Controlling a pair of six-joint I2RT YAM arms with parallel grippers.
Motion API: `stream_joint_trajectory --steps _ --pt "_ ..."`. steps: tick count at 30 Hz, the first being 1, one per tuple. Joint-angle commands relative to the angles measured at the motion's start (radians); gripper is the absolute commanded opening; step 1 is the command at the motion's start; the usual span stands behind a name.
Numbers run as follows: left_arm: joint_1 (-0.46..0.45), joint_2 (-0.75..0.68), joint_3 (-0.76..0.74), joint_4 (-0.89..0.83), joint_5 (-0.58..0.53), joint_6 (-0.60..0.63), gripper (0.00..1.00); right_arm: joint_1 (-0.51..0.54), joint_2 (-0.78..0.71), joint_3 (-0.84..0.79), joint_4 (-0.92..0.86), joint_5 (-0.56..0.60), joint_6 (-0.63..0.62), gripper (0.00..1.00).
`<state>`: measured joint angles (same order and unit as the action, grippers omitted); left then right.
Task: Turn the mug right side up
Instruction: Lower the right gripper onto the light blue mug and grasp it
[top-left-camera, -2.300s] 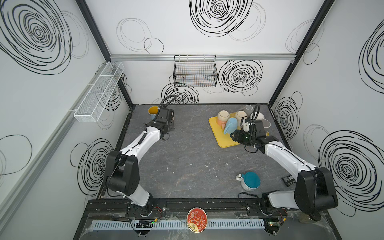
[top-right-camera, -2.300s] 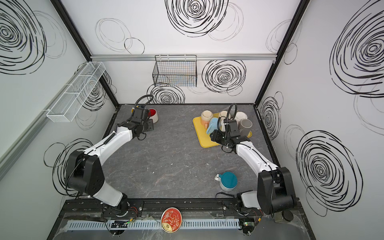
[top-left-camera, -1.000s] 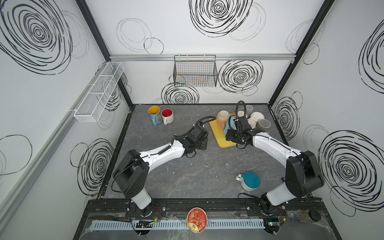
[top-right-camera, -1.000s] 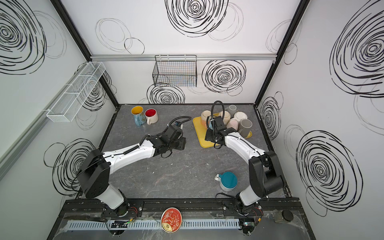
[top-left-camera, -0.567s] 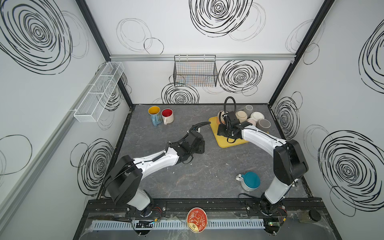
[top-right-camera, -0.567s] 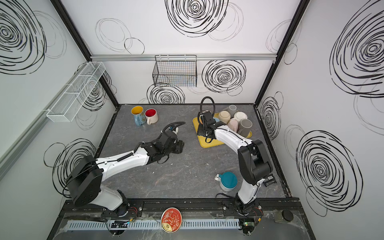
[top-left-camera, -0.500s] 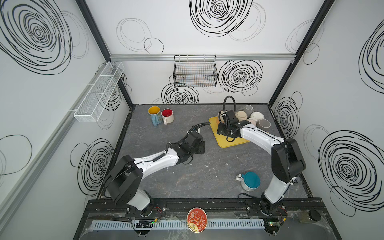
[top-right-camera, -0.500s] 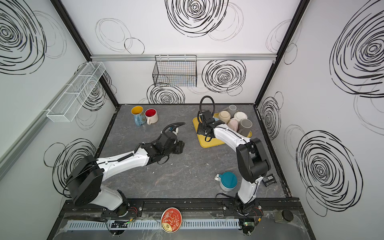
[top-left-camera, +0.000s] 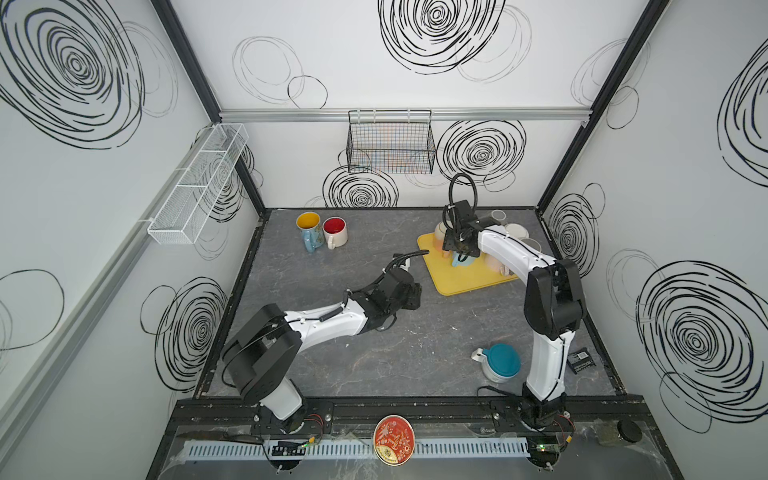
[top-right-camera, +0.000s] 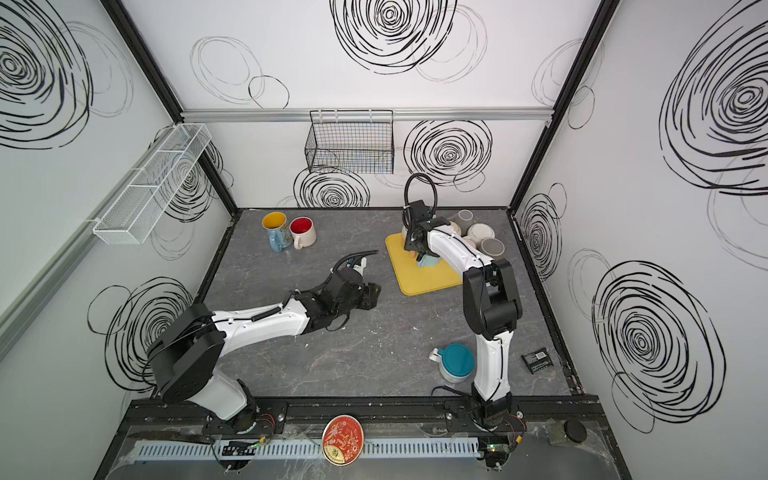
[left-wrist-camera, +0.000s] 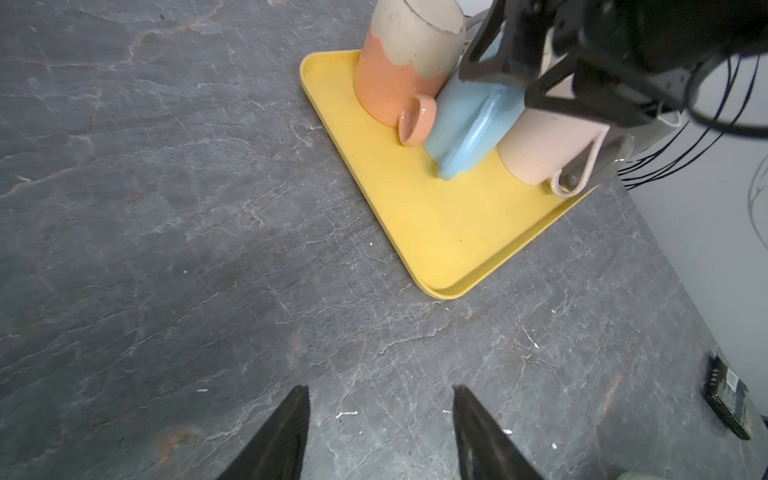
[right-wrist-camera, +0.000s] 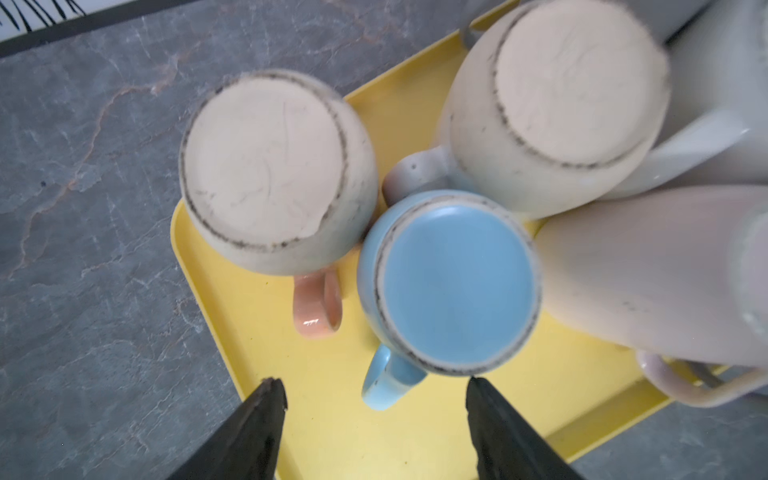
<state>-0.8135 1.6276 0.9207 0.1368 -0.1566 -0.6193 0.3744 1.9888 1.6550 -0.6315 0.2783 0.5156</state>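
A light blue mug (right-wrist-camera: 453, 282) stands upside down on the yellow tray (right-wrist-camera: 332, 415), base up, its handle pointing toward my right gripper (right-wrist-camera: 372, 382). That gripper hovers just above it, open, the handle showing between the fingers and nothing gripped. In both top views the right gripper (top-left-camera: 459, 249) (top-right-camera: 419, 249) covers most of the blue mug (top-left-camera: 459, 261). My left gripper (left-wrist-camera: 379, 390) is open and empty over bare table to the left of the tray (left-wrist-camera: 436, 232); it sits mid-table (top-left-camera: 413, 293).
An orange mug (right-wrist-camera: 266, 170), a beige mug (right-wrist-camera: 561, 95) and a pink mug (right-wrist-camera: 644, 270) crowd the blue one, all upside down. Two upright mugs (top-left-camera: 322, 230) stand back left. A teal-based mug (top-left-camera: 500, 361) and a small black box (top-left-camera: 582, 359) lie front right.
My right gripper moved farther back over the tray to above the blue mug and its jaws widened. The left arm pulled back from the back-left mugs to mid-table.
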Motion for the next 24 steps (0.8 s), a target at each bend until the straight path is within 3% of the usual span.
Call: stream_joint_trajectory --steps 1,7,15,24 --pt "0.005 0.086 0.093 0.055 0.021 -0.001 0.58 -0.032 -0.002 0.025 -0.029 -0.004 -0.048 0.73" --pt "0.028 0.197 0.244 -0.021 0.069 0.049 0.58 -0.066 0.014 0.026 -0.002 -0.066 -0.074 0.72" --pt "0.055 0.218 0.221 0.019 0.078 0.029 0.58 -0.080 0.065 0.011 -0.005 -0.058 -0.126 0.68" --pt "0.060 0.233 0.211 0.017 0.093 0.031 0.58 -0.075 -0.011 -0.113 0.076 -0.154 -0.157 0.49"
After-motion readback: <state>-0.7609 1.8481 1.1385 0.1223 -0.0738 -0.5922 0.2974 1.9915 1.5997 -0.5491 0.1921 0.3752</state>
